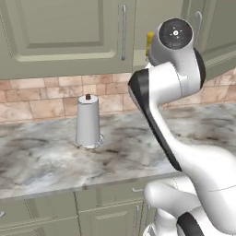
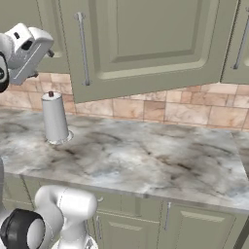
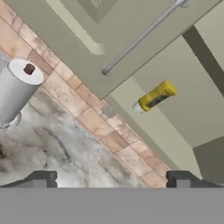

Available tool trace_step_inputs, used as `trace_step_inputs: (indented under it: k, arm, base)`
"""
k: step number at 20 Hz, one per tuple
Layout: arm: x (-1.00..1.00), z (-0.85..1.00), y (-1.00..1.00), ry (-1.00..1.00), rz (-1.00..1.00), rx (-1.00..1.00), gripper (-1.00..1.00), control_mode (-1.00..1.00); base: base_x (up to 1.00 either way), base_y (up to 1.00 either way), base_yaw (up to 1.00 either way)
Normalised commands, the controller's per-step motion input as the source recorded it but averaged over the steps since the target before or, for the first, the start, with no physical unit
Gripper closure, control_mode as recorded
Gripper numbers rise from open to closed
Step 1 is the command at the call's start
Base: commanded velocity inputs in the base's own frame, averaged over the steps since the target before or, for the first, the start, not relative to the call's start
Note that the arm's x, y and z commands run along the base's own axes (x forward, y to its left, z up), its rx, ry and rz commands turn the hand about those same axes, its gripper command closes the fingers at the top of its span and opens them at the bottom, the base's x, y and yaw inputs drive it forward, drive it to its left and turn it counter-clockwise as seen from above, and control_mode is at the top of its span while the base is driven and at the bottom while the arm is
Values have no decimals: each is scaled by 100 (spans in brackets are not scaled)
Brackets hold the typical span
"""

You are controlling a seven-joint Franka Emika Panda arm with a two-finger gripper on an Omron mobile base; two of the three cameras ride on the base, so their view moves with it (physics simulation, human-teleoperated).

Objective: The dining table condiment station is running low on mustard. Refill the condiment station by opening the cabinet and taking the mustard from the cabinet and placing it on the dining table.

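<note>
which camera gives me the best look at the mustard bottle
The hand view: the mustard shows whole inside the open cabinet, pale cap and all. The left base view catches just a yellow sliver beside the arm. The right base view looks at the door's front.

A grey-white veined marble counter (image 1: 46, 161) below and ahead of the raised gripper (image 3: 111, 179) carries an upright paper towel roll (image 1: 87, 120) on its holder, while the open cabinet's shelf (image 3: 166, 127) ahead bears the mustard (image 3: 154, 96) standing up.

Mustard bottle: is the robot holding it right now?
No. The mustard stands inside the open cabinet, apart from the open end effector.
</note>
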Motion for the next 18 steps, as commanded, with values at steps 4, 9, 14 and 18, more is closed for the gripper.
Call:
trace_step_inputs:
  k: [4,9,14,18]
  arm:
    - [66,-4,0,11,0,-26,-100,-100]
    - [59,0,0,11,0,-30,-100,-100]
    - [26,0,-34,13,-10,-28,-100,-100]
    - [12,-4,-56,22,-19,-25,-100,-100]
  base:
    - [0,0,0]
    - [0,0,0]
    - [0,0,0]
    - [0,0,0]
